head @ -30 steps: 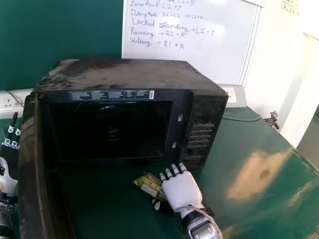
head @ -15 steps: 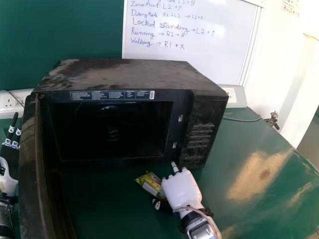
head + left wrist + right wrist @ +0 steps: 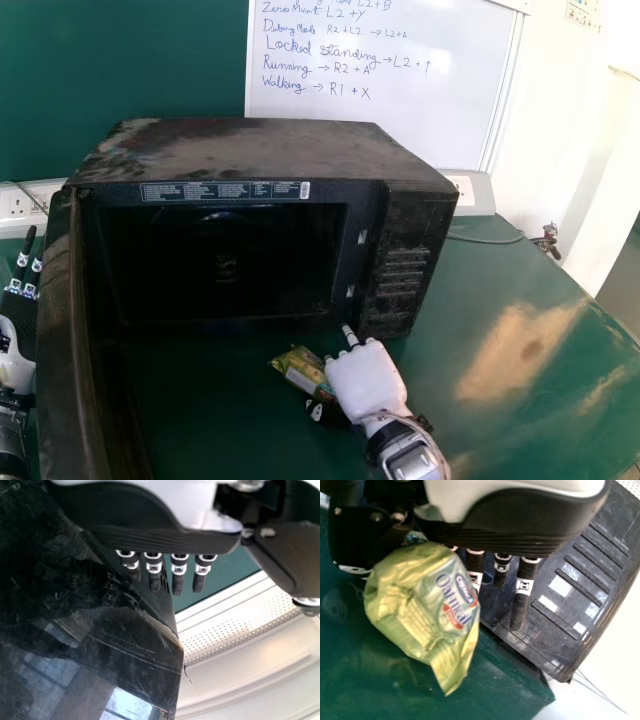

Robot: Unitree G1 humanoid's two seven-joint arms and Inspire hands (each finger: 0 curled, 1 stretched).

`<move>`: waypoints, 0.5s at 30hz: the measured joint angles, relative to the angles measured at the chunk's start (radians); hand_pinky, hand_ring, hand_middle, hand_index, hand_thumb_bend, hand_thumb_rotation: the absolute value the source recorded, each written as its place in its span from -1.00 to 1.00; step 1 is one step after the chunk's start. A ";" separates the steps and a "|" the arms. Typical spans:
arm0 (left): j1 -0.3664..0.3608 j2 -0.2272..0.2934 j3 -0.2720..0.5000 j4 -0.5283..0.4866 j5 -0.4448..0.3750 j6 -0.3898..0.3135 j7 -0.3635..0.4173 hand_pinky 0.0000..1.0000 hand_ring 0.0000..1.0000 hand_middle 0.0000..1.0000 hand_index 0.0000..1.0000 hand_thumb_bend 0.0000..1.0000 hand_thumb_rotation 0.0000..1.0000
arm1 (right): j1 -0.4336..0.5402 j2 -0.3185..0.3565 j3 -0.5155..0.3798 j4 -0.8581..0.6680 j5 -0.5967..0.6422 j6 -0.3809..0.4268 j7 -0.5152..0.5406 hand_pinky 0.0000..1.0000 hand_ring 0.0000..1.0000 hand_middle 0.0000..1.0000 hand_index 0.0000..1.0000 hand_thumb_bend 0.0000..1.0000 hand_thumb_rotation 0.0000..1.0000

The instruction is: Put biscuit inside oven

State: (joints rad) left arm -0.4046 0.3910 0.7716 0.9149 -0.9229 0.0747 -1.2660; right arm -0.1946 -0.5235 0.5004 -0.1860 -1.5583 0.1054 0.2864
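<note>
"Head view shows the biscuit packet (image 3: 300,370) out in front of the black oven (image 3: 250,150), by the right hand (image 3: 368,380). Will it be hard to carry?"

"I don't think so. I'd guess it is light, with a thin wrapper that bends and slides a bit. What's inside could snap, so it wants a soft squeeze."

"Where should the hand hold it?"

"Round the fat middle, I'd say. A loose corner might twist and let it swing."

"Does the hand have it now?"

"No, it lies on the table beside the thumb and the bent fingers, though one finger (image 3: 521,612) sticks out straight."

"And the left hand (image 3: 15,355)?"

"Its fingers are straight and it holds nothing. It is on the far side of the oven door (image 3: 65,340), which is wide open."

"What does the packet look like close up?"

"Shiny yellow and green, all crinkly, with a pale patch and blue and red print. It is puffy in the middle, and one corner comes to a point."
</note>
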 measured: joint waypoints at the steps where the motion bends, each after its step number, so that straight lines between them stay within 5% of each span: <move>1: -0.001 0.000 0.000 0.000 0.000 0.000 -0.002 -1.00 -0.38 0.47 1.00 -0.95 1.00 | 0.003 0.003 -0.004 0.000 0.016 0.000 -0.008 0.02 -0.08 0.01 0.25 0.54 -0.80; 5: -0.002 -0.001 0.000 0.000 0.000 -0.004 -0.002 -1.00 -0.37 0.44 1.00 -0.99 1.00 | 0.013 0.010 -0.023 -0.001 0.056 0.000 -0.029 0.06 -0.05 0.02 0.22 0.47 -0.85; 8: -0.002 -0.002 0.000 0.000 0.000 -0.004 -0.001 -1.00 -0.39 0.45 1.00 -0.80 1.00 | 0.015 0.012 -0.037 -0.009 0.078 0.000 -0.051 0.09 -0.05 0.00 0.01 0.09 -0.75; 15: -0.004 -0.002 0.000 0.001 0.000 -0.005 -0.001 -1.00 -0.36 0.47 1.00 -0.70 1.00 | 0.017 0.011 -0.083 -0.039 0.118 -0.001 -0.074 0.15 0.01 0.00 -0.02 0.04 -0.73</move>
State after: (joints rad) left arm -0.4082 0.3891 0.7716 0.9156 -0.9226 0.0700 -1.2673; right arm -0.1774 -0.5122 0.4179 -0.2254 -1.4406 0.1047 0.2120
